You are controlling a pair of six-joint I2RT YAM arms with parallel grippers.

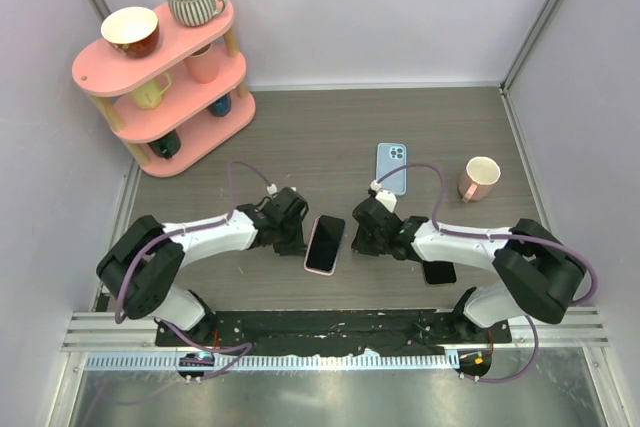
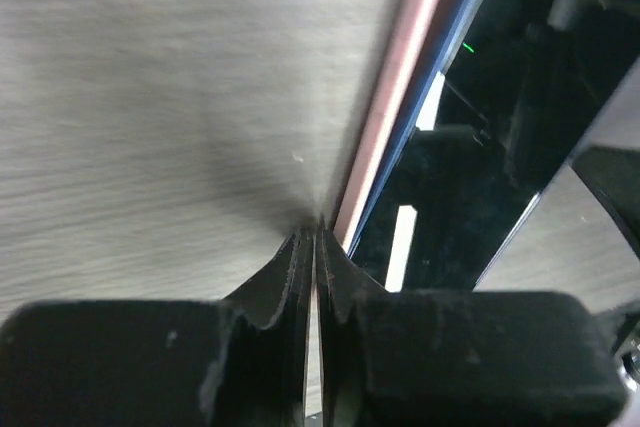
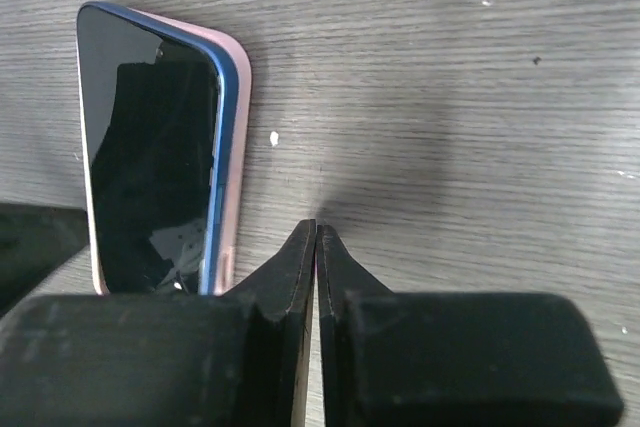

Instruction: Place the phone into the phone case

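Phone (image 1: 324,244) sits screen-up in pink case (image 2: 397,77). Left gripper (image 2: 316,237) and right gripper (image 3: 316,232) flank it, both fully closed, gripping nothing.

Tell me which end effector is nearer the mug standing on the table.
Right. The right end effector is left of the mug; the left end effector lies farther left, beyond the phone between them.
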